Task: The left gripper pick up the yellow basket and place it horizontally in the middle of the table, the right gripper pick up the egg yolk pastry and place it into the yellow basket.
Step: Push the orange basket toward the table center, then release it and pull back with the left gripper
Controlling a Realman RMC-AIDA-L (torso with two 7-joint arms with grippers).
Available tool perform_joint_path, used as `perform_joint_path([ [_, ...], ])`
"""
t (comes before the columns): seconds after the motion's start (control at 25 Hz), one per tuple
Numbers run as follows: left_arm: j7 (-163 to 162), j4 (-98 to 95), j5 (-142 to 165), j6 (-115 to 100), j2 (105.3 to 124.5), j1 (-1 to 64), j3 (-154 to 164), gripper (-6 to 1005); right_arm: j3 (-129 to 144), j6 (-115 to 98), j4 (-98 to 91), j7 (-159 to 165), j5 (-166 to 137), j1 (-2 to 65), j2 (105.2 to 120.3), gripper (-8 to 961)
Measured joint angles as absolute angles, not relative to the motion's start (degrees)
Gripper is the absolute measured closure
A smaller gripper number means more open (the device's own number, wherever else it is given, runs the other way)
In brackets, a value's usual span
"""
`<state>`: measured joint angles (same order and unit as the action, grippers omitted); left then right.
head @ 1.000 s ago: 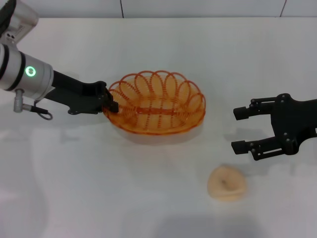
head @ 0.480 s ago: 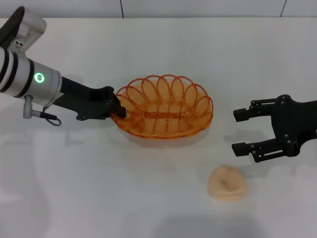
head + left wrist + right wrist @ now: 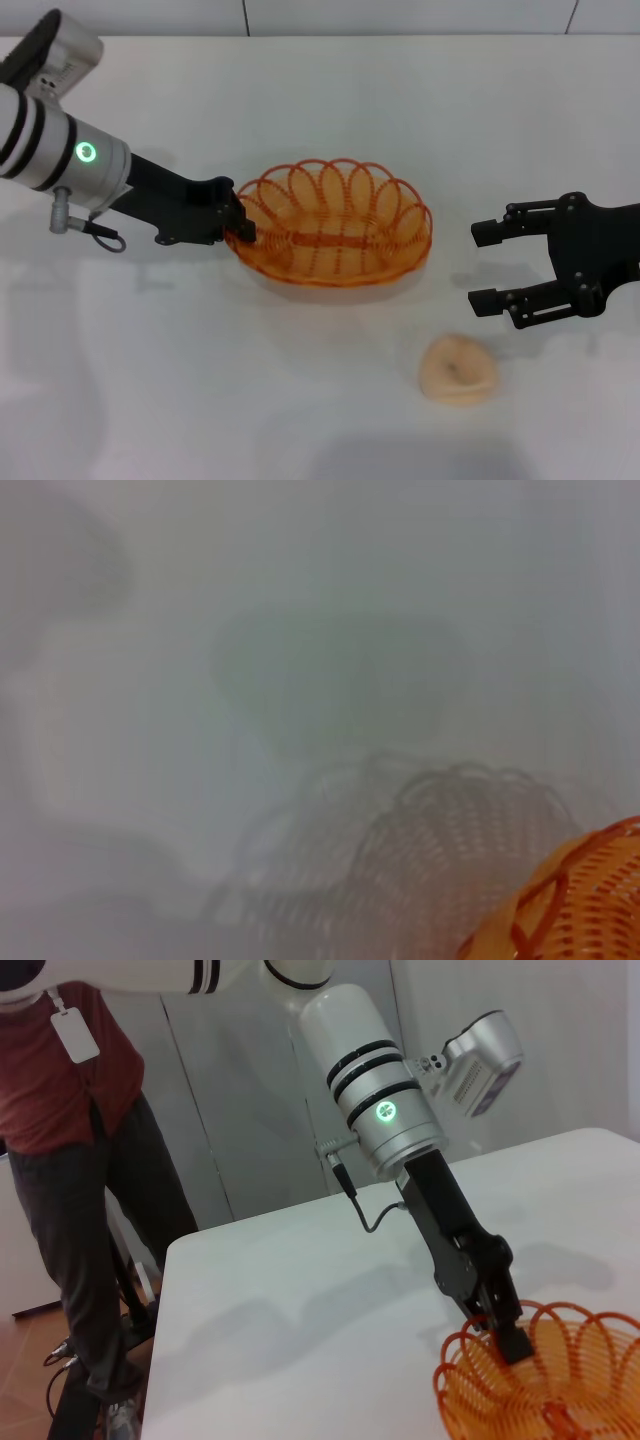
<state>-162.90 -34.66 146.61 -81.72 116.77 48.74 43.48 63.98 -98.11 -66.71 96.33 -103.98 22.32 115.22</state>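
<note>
While the black two-fingered left gripper (image 3: 237,226) is clamped on the left rim of the oval orange wire basket (image 3: 335,222), a one-sided hold may tilt it at release; the round cream pastry (image 3: 458,369) lies below the gaping right gripper (image 3: 484,265)

Glossy orange wire basket (image 3: 335,222), smooth matt white table (image 3: 200,380)

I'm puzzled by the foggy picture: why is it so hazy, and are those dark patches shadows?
Left wrist view: soft all over, only a corner of the orange basket showing; the grey looped pattern beside it looks like the basket's shadow on the table. Head view: clear, with faint shadows beneath the basket and the egg yolk pastry. Right wrist view: clear, green light glowing on the left arm.
</note>
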Motion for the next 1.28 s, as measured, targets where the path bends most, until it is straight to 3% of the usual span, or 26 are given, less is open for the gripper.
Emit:
perform_joint_path([
  [1.28,-163.9,-34.5,148.2,-81.9,116.36,49.0,43.2,873,64.0,-98.4,-66.7,96.2,-104.0,22.1,115.22,155],
])
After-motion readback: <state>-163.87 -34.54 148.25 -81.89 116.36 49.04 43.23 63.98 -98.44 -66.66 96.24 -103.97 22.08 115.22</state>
